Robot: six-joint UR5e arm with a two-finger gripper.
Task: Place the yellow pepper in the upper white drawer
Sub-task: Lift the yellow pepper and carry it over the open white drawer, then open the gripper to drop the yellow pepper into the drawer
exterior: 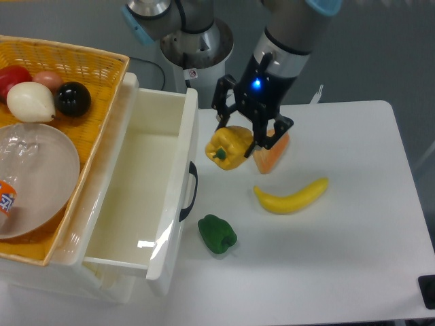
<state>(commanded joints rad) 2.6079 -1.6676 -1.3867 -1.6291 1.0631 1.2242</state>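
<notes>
Pepper in the claw, drawer waiting off to the left.

The gripper (pixel 239 136) is clamping its two fingers on the yellow pepper (pixel 230 147) and holding it, apparently clear of the table (pixel 353 258), though from this angle it is hard to be sure the pepper is fully lifted. The pepper is hanging just beyond the front panel of the upper white drawer (pixel 139 180), near the panel's far end and above its dark handle (pixel 190 191). The drawer is standing pulled out, its long axis running from the table's far edge toward the near edge, so the open tray is lying directly across the panel from the claw. Judging by this, the coming move is calling for a short sideways carry over the panel.
</notes>
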